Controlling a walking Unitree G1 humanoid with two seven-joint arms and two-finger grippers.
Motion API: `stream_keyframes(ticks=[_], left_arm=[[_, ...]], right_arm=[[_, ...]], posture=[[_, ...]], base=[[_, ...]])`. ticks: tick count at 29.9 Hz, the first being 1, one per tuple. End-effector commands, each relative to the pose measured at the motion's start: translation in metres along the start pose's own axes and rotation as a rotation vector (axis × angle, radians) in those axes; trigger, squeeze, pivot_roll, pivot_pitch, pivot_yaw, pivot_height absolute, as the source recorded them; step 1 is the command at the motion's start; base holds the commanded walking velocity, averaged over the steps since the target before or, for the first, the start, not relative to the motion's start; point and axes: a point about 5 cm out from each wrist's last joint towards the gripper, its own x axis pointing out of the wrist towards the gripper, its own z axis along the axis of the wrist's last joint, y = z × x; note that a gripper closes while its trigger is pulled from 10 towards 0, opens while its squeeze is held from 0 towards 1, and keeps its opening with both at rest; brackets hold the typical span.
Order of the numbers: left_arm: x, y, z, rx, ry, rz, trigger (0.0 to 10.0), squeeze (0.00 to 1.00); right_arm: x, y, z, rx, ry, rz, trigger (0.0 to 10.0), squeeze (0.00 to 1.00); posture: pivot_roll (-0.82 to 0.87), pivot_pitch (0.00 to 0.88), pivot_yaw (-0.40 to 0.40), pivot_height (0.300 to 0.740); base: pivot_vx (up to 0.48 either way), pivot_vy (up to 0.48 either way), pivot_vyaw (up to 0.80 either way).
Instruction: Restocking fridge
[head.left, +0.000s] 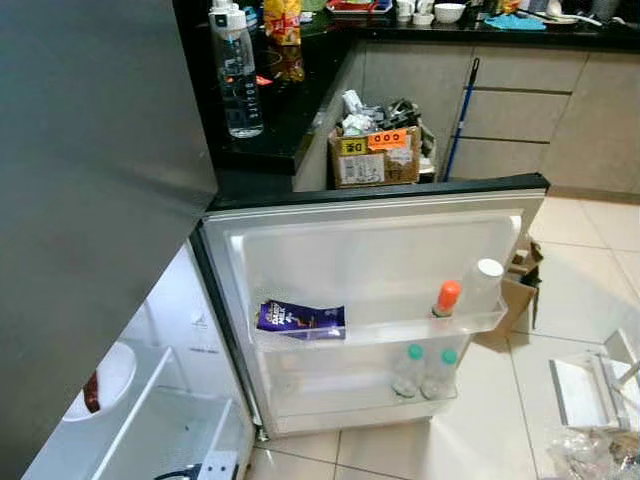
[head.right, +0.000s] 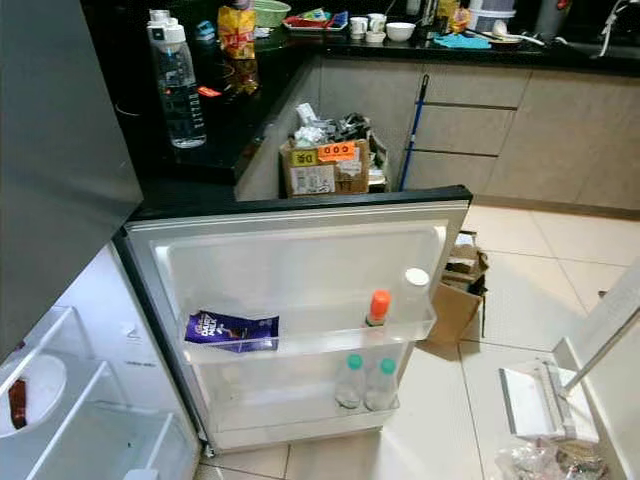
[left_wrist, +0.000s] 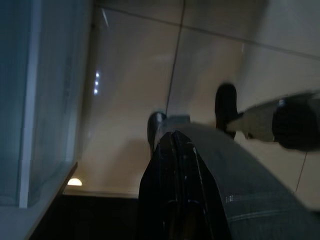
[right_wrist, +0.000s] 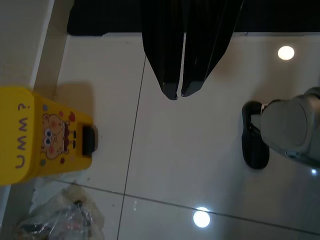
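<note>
The fridge door (head.left: 380, 245) stands wide open in front of me. Its upper shelf holds a purple chocolate packet (head.left: 300, 319), an orange-capped bottle (head.left: 447, 298) and a white-capped bottle (head.left: 484, 283). Two green-capped bottles (head.left: 425, 370) stand on the lower shelf. Inside the fridge at the left lies a white bowl (head.left: 105, 380) with something red in it. A tall clear water bottle (head.left: 238, 75) and a yellow-labelled bottle of brown drink stand on the black counter. My left gripper (left_wrist: 175, 137) and right gripper (right_wrist: 178, 95) hang shut over the floor tiles, holding nothing.
A cardboard box of rubbish (head.left: 375, 155) and a blue-handled broom (head.left: 460, 115) stand behind the door. Another carton (head.left: 515, 290) sits by the door's far edge. A yellow cartoon box (right_wrist: 42, 132) and a plastic bag (right_wrist: 60, 217) lie on the floor at my right.
</note>
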Motion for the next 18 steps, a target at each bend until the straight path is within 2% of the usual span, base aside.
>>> stream_keyframes(ticks=[1,3,6,9,11,14,15,18], left_arm=[[0.000,0.001,-0.003,-0.018,0.011,0.020,10.0,0.00],[0.000,0.003,-0.003,-0.005,0.027,0.037,10.0,0.00],[0.000,0.004,0.000,-0.013,0.022,0.064,10.0,0.00],[0.001,0.005,0.004,-0.013,0.009,0.086,10.0,0.00],[0.001,0.004,0.003,-0.032,0.010,0.099,10.0,0.00],[0.002,0.003,0.001,-0.015,0.021,0.096,10.0,0.00],[0.000,0.005,-0.003,0.014,0.040,0.120,10.0,0.00],[-0.002,0.010,-0.007,0.005,0.051,0.149,10.0,0.00]], right_arm=[[0.000,0.003,0.000,0.008,0.000,0.013,10.0,0.00],[0.001,0.008,0.001,0.016,-0.004,0.033,10.0,0.00],[0.001,0.020,0.003,-0.023,0.001,0.089,10.0,0.00],[0.001,0.024,0.004,-0.053,-0.003,0.111,10.0,0.00],[0.001,0.023,0.003,-0.054,0.002,0.110,10.0,0.00],[0.001,0.020,0.002,-0.044,0.005,0.105,10.0,0.00],[0.001,0.016,0.004,-0.033,-0.002,0.089,10.0,0.00],[0.002,0.014,0.010,-0.032,-0.015,0.082,10.0,0.00]], posture=[[-0.05,0.000,-0.003,0.740],[-0.05,0.000,0.000,0.740],[-0.04,0.000,-0.001,0.740],[-0.04,0.000,-0.006,0.740],[-0.03,0.000,-0.007,0.740],[-0.02,0.000,-0.009,0.740],[-0.02,0.000,-0.025,0.740],[-0.02,0.000,-0.029,0.740]], base=[[0.000,0.000,0.00],[0.000,0.000,0.00],[0.000,0.000,0.00],[0.000,0.000,0.00],[0.000,0.000,0.00],[0.000,0.000,0.00],[0.000,0.000,0.00],[0.000,0.000,0.00]])
